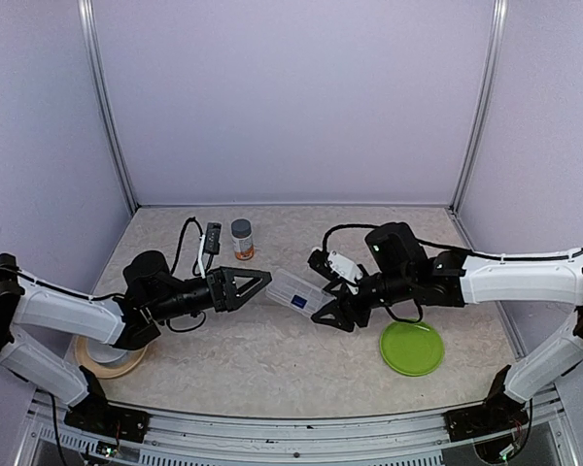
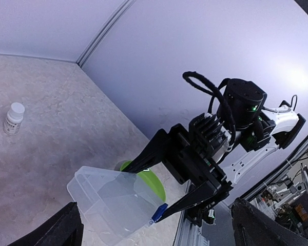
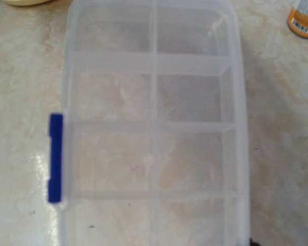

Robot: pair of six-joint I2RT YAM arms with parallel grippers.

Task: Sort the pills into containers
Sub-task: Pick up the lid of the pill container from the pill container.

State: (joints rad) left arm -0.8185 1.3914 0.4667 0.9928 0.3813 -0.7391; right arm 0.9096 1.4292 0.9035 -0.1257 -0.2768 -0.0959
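The compartment box (image 1: pixel 293 287) is the largest thing in play. It is held above mid-counter (image 1: pixel 272 359) with its long axis running left to right, the right end a little nearer the arms. Its blue latch is on the near long side, and no pills show in its compartments.

The right end effector (image 1: pixel 323 306) is at the box's right end, half-closed, with one finger on each long side, so it appears to hold the box. The left end effector (image 1: pixel 256 291) is just off the box's left end, spread wide and holding nothing.

The step in hand looks like setting up the box, not sorting. The next move probably calls for the free left arm to work the latch or fetch a container while the right steadies the box.

The gray-capped bottle (image 1: pixel 242 240) stands upright behind the box's left end and apart from it, its long axis vertical. The white-capped vial (image 2: pixel 13 118), the smallest thing here, also stands upright, cap up and well apart from the box. Only the left wrist view shows it.
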